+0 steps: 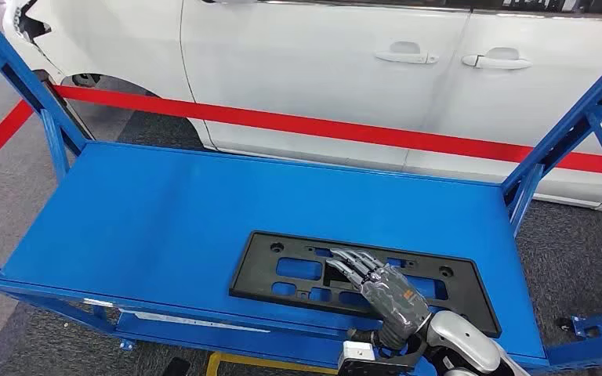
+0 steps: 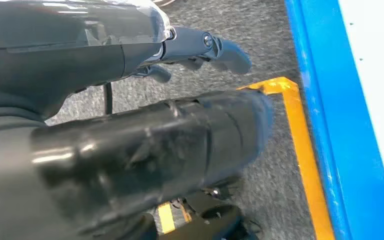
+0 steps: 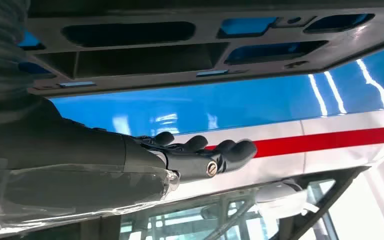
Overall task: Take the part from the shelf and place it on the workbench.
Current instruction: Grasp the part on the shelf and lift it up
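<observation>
- Head view: I see the black part (image 1: 360,280), a flat rectangular frame with cut-outs, lying flat on the blue table (image 1: 149,219), toward the near right of its top.
- The part's near long edge sits close to the table's front edge; its right end stops short of the right edge, near the blue upright post (image 1: 527,192).
- My right robot hand (image 1: 380,283) lies over the middle of the part, fingers stretched forward and slightly spread, clasping nothing. I cannot tell whether the fingertips touch the plastic.
- To the left of the part the tabletop is a wide run of bare blue as far as the left post (image 1: 56,145).
- Beyond the far edge stands a white car (image 1: 321,63) behind a red barrier band (image 1: 345,127).
- Left wrist view: my left robot hand (image 2: 130,100) hangs over grey carpet (image 2: 260,40), beside a blue frame edge (image 2: 325,100) and a yellow floor line (image 2: 305,150). The picture is blurred and close; I cannot tell whether its fingers are apart or together.
- Right wrist view: the right robot hand's fingers (image 3: 220,150) are extended side by side with nothing held, set apart from the black part's upper face and openings (image 3: 180,55) with blue table surface between them in the picture.
</observation>
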You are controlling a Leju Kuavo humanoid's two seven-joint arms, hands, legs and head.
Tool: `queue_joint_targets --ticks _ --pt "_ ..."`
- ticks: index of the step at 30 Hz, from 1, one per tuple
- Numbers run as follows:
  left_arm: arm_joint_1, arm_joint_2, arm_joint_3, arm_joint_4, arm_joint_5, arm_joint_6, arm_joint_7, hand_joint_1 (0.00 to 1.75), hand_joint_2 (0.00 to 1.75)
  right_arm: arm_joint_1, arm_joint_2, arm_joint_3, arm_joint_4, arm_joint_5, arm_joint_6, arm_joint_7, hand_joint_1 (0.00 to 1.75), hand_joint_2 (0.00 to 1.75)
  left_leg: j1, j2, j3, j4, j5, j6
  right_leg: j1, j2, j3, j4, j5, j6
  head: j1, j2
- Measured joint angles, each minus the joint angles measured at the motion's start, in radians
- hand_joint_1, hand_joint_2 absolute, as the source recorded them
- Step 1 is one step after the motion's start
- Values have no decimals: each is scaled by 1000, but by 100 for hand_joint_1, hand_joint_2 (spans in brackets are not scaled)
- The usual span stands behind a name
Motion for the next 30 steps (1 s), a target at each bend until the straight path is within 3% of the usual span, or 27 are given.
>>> queue_joint_targets --ticks 3,5,7,8,9,10,12,14,17,19,22,23,24,25,28,30 --pt "2 0 0 0 2 0 -1 0 0 7 0 -12 4 18 -9 12 0 175 4 1 4 -13 9 15 -3 0 -5 16 -16 10 0 0" --pt "1 0 0 0 4 0 -2 0 0 12 1 -25 9 30 -14 22 0 175 7 2 6 -20 15 24 -5 -1 -42 100 -69 18 0 0" --pt "2 0 0 0 8 2 -3 0 0 23 2 -36 15 34 -19 28 0 175 5 3 4 -20 15 27 -6 -1 -103 230 -127 23 0 0" --pt "3 0 0 0 10 2 -3 0 0 30 3 -41 18 35 -21 31 0 175 4 2 4 -19 14 28 -6 -1 -123 271 -136 24 0 0" --pt "3 0 0 0 9 3 -3 0 0 37 3 -46 20 37 -24 35 0 175 4 2 4 -18 14 28 -6 -1 -126 275 -124 24 0 0" --pt "4 0 0 0 6 3 -3 0 0 42 4 -52 22 40 -25 40 0 175 4 1 5 -16 12 27 -6 -1 -108 238 -94 23 0 0" --pt "3 0 0 0 2 4 -3 0 0 46 5 -70 27 48 -25 51 0 175 2 0 7 -12 8 24 -4 -1 -40 96 -26 15 0 0" --pt "3 0 0 0 2 4 -3 0 0 49 6 -87 31 53 -25 57 0 175 0 0 4 -8 5 18 2 0 -1 7 0 7 0 0" --pt "4 0 0 0 2 5 -3 0 0 56 8 -102 35 56 -25 58 0 175 -2 0 3 -11 5 5 2 1 1 -5 1 -3 0 0" --pt "3 1 0 0 2 6 -3 0 0 57 10 -109 36 57 -25 57 0 175 -2 1 -8 20 -21 -6 -5 0 6 -14 5 -13 0 0" --pt "4 1 0 0 2 7 -3 0 0 60 15 -114 39 58 -25 57 0 175 3 2 -87 197 -113 -19 -6 -4 8 -18 7 -22 -1 0" --pt "5 1 0 0 2 7 -3 0 0 62 16 -114 41 58 -25 57 0 175 5 2 -112 251 -130 -21 -6 -5 8 -17 6 -22 -1 0" --pt "6 1 0 0 2 7 -3 0 0 63 18 -115 42 58 -25 57 0 175 6 2 -123 272 -128 -23 -6 -5 8 -16 6 -22 -1 0" --pt "7 1 0 0 2 7 -3 0 0 64 19 -116 43 59 -25 58 0 175 7 2 -116 255 -106 -23 -6 -5 8 -15 5 -22 -1 0" --pt "5 3 0 0 2 7 -3 0 0 65 23 -121 45 74 -26 71 0 175 9 2 -26 61 -11 -17 -4 -2 7 -5 0 -16 -1 0" --pt "4 3 0 0 4 6 -4 0 0 67 26 -127 49 86 -28 86 0 175 6 1 -1 0 1 -10 -1 -1 1 0 -1 -6 0 0"
